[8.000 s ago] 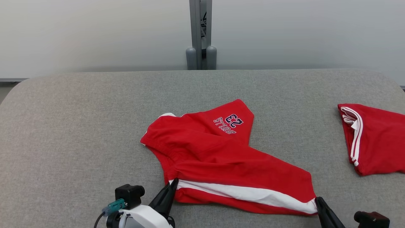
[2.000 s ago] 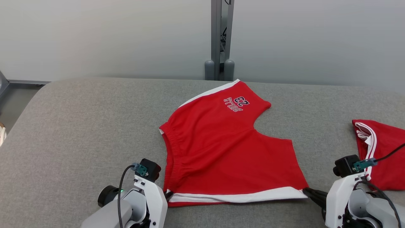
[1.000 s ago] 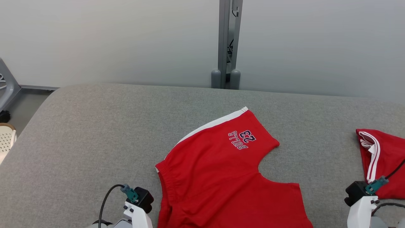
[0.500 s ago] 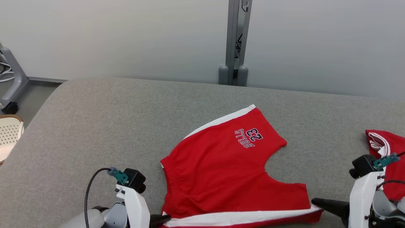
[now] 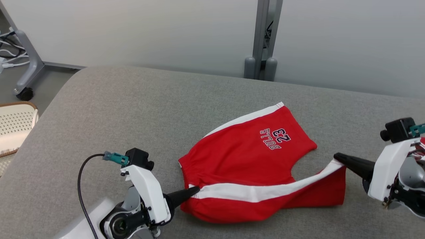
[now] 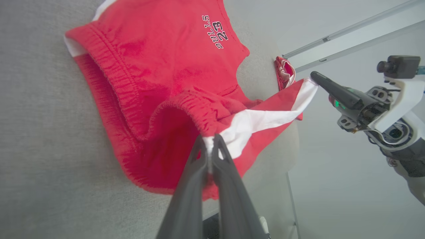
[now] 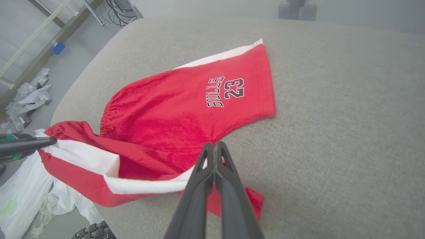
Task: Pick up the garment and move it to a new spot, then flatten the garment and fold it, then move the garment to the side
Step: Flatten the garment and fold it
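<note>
Clamped tight, the left gripper (image 5: 196, 190) pinches the waistband corner of the red fabric shorts (image 5: 245, 156). In its own wrist view I see cloth nipped between the two dark fingers (image 6: 199, 172), which sit pressed together. The right gripper (image 5: 336, 155) is likewise closed on the shorts, holding the hem end of the white side stripe (image 5: 252, 194). That stripe hangs in a shallow sag from one gripper across to the other, with this edge of the shorts lifted off the grey fabric-covered table (image 5: 132, 99).

Beyond both grippers the rest of the shorts lies on the table, the leg with the navy "BULLS 23" print (image 5: 275, 138) spread flat on the far side. Below the stripe, a red fold droops onto the table between the two grippers.

From the left wrist view I make out a second red garment (image 6: 284, 71) on the table past the right gripper. Far out to the left gripper's outer side, off the table, stands a cream perforated basket (image 5: 13, 122).
</note>
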Controlling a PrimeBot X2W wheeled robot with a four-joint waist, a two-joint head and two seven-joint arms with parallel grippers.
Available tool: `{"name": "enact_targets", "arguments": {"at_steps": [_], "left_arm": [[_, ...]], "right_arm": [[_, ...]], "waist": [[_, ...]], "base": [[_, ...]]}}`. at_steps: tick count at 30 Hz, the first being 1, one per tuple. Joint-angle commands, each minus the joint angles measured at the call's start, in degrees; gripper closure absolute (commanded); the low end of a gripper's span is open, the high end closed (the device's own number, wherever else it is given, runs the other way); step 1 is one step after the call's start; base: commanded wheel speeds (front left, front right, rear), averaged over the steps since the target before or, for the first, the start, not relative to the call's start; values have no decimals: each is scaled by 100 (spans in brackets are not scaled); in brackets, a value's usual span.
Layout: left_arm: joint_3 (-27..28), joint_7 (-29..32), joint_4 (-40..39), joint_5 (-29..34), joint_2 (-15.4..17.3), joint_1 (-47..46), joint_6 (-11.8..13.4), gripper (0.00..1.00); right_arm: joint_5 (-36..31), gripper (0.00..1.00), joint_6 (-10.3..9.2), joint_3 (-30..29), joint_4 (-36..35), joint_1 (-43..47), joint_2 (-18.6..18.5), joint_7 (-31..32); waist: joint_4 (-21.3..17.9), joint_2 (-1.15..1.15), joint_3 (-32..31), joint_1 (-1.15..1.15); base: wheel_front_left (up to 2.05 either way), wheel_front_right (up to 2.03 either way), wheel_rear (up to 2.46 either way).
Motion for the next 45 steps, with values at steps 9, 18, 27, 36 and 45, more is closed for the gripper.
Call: {"name": "enact_targets", "arguments": {"at_steps": [9, 18, 27, 36, 45], "left_arm": [[742, 87, 486, -1053, -567, -329, 67, 100], [1383, -120, 1279, -1677, -1179, -750, -16, 100], [1689, -302, 2127, -1874, -1729, -1124, -285, 100], [1641, -348, 2603, -1791, -2020, -1229, -477, 100], [1616, -446, 2666, -1798, -2212, -1341, -604, 100]], "right_arm": [[-291, 100, 2, -83, 424, -879, 149, -35], [-440, 100, 2, -9, 917, -1666, 366, -84], [-472, 100, 1, 237, 1428, -2322, 542, -216], [-392, 100, 2, 375, 1949, -2643, 584, -248], [-506, 100, 1, 580, 2210, -2982, 518, -303]], "waist": [[257, 0, 652, 0], [423, 0, 1183, 0], [718, 0, 1553, 0], [1018, 0, 1697, 0], [1299, 0, 1941, 0]], "base": [[0, 0, 0], [0, 0, 0], [0, 0, 0], [0, 0, 0], [0, 0, 0]]}}
